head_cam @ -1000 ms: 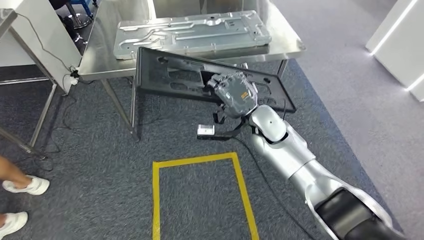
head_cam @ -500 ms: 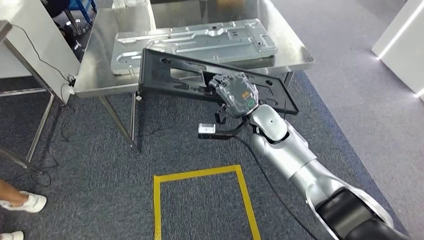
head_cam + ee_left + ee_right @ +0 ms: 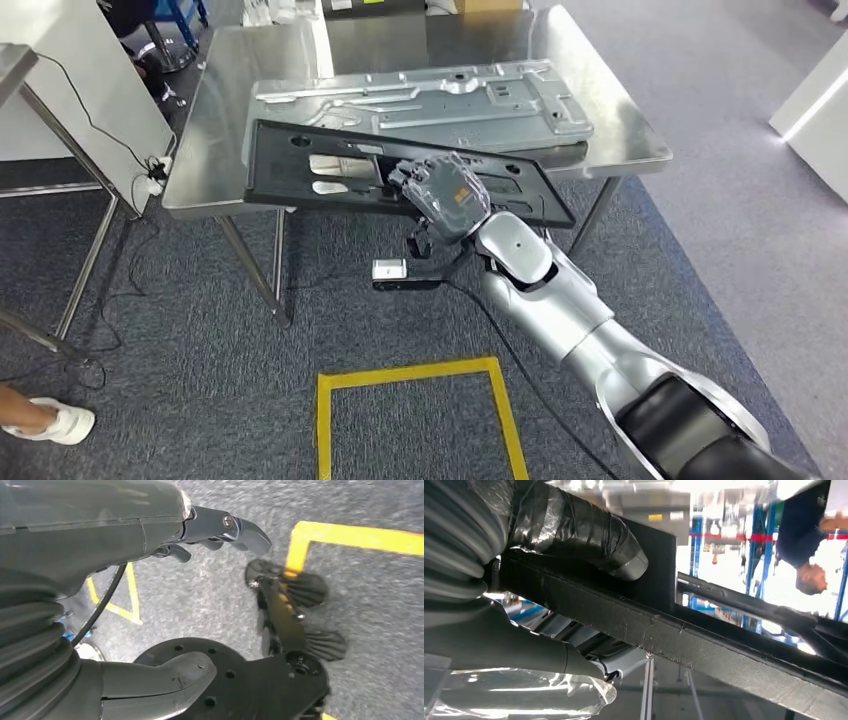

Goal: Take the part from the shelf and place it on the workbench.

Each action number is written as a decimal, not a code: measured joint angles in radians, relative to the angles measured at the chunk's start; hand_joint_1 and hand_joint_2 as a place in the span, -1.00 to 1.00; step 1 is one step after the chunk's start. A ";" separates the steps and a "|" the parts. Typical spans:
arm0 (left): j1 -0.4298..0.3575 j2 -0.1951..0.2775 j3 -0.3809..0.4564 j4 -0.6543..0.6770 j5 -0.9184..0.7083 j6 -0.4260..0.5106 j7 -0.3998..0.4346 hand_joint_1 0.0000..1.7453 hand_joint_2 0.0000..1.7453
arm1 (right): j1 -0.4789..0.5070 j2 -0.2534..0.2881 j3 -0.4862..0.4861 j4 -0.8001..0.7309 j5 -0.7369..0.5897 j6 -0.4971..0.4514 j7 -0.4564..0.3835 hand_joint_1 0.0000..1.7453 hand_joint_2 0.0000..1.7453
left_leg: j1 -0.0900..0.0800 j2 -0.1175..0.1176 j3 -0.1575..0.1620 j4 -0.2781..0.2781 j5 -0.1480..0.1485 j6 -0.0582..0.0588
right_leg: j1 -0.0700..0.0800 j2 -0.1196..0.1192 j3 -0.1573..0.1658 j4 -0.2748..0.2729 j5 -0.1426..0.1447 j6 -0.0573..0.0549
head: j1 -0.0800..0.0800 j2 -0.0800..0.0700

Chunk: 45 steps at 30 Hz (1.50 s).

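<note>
**Black part held over the front edge of the steel worktop**

In the head view the right hand (image 3: 445, 190) sits at the centre of the frame, its fingers clamped on the near long edge of the black part (image 3: 330, 170), a long flat panel with cut-outs. The panel stretches from the left of centre to the right of centre and tilts slightly, its far side lying over the front strip of the worktop (image 3: 620, 120) and its near edge overhanging the front rim. Just behind it, in the upper middle of the frame, a silver stamped metal panel (image 3: 440, 95) lies flat on the worktop. The right wrist view shows the thumb (image 3: 589, 535) on one face of the black part (image 3: 724, 650) and lighter fingers under the other.

The left hand (image 3: 150, 605) appears in the left wrist view above grey carpet, its thumb and fingers apart and gripping nothing.

A yellow taped square (image 3: 415, 420) marks the carpet at the lower centre of the head view. A person's white shoe (image 3: 55, 422) shows at the lower left edge.
</note>
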 joint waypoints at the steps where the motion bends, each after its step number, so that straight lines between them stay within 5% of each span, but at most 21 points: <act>1: 0.000 -0.002 0.000 -0.001 -0.002 -0.001 0.000 -1.00 1.00 | -0.002 0.003 0.004 0.001 0.002 0.006 0.002 1.00 1.00 | -0.001 0.000 0.005 0.002 -0.005 -0.005 | 0.003 0.002 0.001 -0.019 0.023 -0.005 | 0.000 0.000; 5: 0.000 0.000 0.001 -0.004 -0.009 -0.003 -0.001 -1.00 1.00 | -0.026 0.017 0.015 -0.002 0.012 0.024 0.007 1.00 1.00 | -0.001 0.005 -0.006 0.053 -0.016 -0.028 | -0.007 0.004 0.035 -0.033 0.006 -0.022 | 0.000 0.000; 8: -0.004 -0.001 0.002 -0.007 -0.010 -0.006 -0.003 -1.00 1.00 | -0.042 0.023 0.022 -0.004 0.017 0.034 0.008 1.00 1.00 | 0.009 0.012 -0.110 0.226 -0.081 -0.046 | -0.011 0.003 0.061 -0.035 -0.014 -0.029 | 0.000 0.000; 10: -0.002 0.000 0.004 -0.009 -0.012 -0.007 -0.004 -1.00 1.00 | -0.042 0.024 0.027 -0.004 0.018 0.041 0.008 1.00 1.00 | 0.015 0.015 -0.161 0.274 -0.100 -0.054 | -0.012 0.003 0.081 -0.034 -0.031 -0.026 | 0.000 0.000; 11: 0.000 0.000 0.005 -0.009 -0.012 -0.008 -0.004 -1.00 1.00 | -0.043 0.025 0.030 -0.004 0.018 0.043 0.008 1.00 1.00 | 0.017 0.017 -0.164 0.247 -0.074 -0.055 | -0.013 0.003 0.091 -0.033 -0.039 -0.024 | 0.000 0.000; 13: 0.003 0.001 0.006 -0.010 -0.013 -0.009 -0.004 -1.00 1.00 | -0.045 0.026 0.032 -0.004 0.018 0.043 0.009 1.00 1.00 | 0.018 0.017 -0.131 0.118 0.026 -0.052 | -0.014 0.004 0.112 -0.032 -0.054 -0.018 | 0.000 0.000; 15: 0.003 0.001 0.006 -0.011 -0.016 -0.010 -0.005 -1.00 1.00 | -0.049 0.026 0.034 -0.005 0.019 0.044 0.009 1.00 1.00 | 0.013 0.019 -0.102 0.022 0.073 -0.043 | -0.013 0.005 0.122 -0.031 -0.064 -0.009 | 0.000 0.000; 20: 0.007 0.000 0.007 -0.012 -0.019 -0.013 -0.006 -1.00 1.00 | -0.054 0.026 0.036 -0.006 0.019 0.044 0.012 1.00 1.00 | 0.014 0.019 -0.083 -0.006 0.088 -0.012 | -0.011 0.005 0.115 -0.004 -0.092 0.020 | 0.000 0.000; 24: 0.007 0.000 0.012 -0.016 -0.021 -0.012 -0.008 -1.00 1.00 | -0.050 0.021 0.036 -0.006 0.021 0.045 0.015 1.00 1.00 | 0.014 0.020 -0.067 -0.011 0.077 0.002 | -0.014 0.002 -0.019 0.234 -0.185 0.029 | 0.000 0.000; 26: 0.008 0.000 0.016 -0.018 -0.022 -0.010 -0.009 -1.00 1.00 | -0.043 0.015 0.036 -0.006 0.023 0.047 0.017 1.00 1.00 | 0.013 0.018 -0.054 -0.010 0.066 0.001 | -0.014 0.002 -0.047 0.249 -0.153 0.029 | 0.000 0.000; 28: 0.009 0.000 0.019 -0.019 -0.027 -0.009 -0.009 -1.00 1.00 | -0.040 0.008 0.036 -0.006 0.024 0.049 0.021 1.00 1.00 | 0.013 0.017 -0.037 -0.008 0.050 -0.003 | -0.013 0.001 -0.004 0.122 -0.060 0.021 | 0.000 0.000; 30: 0.010 -0.001 0.021 -0.019 -0.033 -0.006 -0.009 -1.00 1.00 | -0.042 0.000 0.035 -0.006 0.024 0.048 0.025 1.00 1.00 | 0.009 0.016 -0.027 -0.004 0.033 -0.012 | -0.009 0.000 0.044 0.007 -0.012 0.011 | 0.000 0.000; 35: 0.006 -0.001 0.022 -0.021 -0.042 -0.001 -0.010 -1.00 1.00 | -0.040 -0.019 0.028 -0.009 0.027 0.043 0.027 1.00 1.00 | 0.007 0.017 -0.024 0.016 0.003 -0.038 | -0.012 0.004 0.071 -0.029 -0.028 -0.013 | 0.000 0.000; 37: 0.005 -0.001 0.022 -0.024 -0.043 0.000 -0.011 -1.00 1.00 | -0.041 -0.024 0.026 -0.012 0.027 0.041 0.027 1.00 1.00 | 0.012 0.018 -0.076 0.116 -0.039 -0.050 | -0.016 0.003 0.086 -0.035 -0.037 -0.023 | 0.000 0.000; 39: 0.005 -0.001 0.022 -0.024 -0.043 0.000 -0.012 -1.00 1.00 | -0.038 -0.026 0.026 -0.012 0.027 0.041 0.026 1.00 1.00 | 0.016 0.018 -0.160 0.248 -0.076 -0.060 | -0.016 0.004 0.097 -0.035 -0.049 -0.026 | -0.001 0.000; 41: 0.005 -0.001 0.022 -0.024 -0.044 0.000 -0.014 -1.00 1.00 | -0.032 -0.030 0.026 -0.011 0.026 0.041 0.024 1.00 1.00 | 0.018 0.019 -0.202 0.276 -0.046 -0.063 | -0.016 0.004 0.113 -0.033 -0.065 -0.024 | -0.001 0.000; 43: 0.007 -0.001 0.023 -0.024 -0.044 0.000 -0.017 -1.00 1.00 | -0.030 -0.035 0.025 -0.011 0.024 0.040 0.022 1.00 1.00 | 0.018 0.019 -0.176 0.164 0.051 -0.058 | -0.016 0.005 0.136 -0.032 -0.084 -0.019 | -0.001 0.000; 45: 0.007 -0.002 0.023 -0.024 -0.044 0.002 -0.017 -1.00 1.00 | -0.032 -0.041 0.025 -0.011 0.021 0.038 0.021 1.00 1.00 | 0.012 0.019 -0.132 0.048 0.106 -0.045 | -0.014 0.005 0.151 -0.032 -0.100 -0.010 | -0.001 0.000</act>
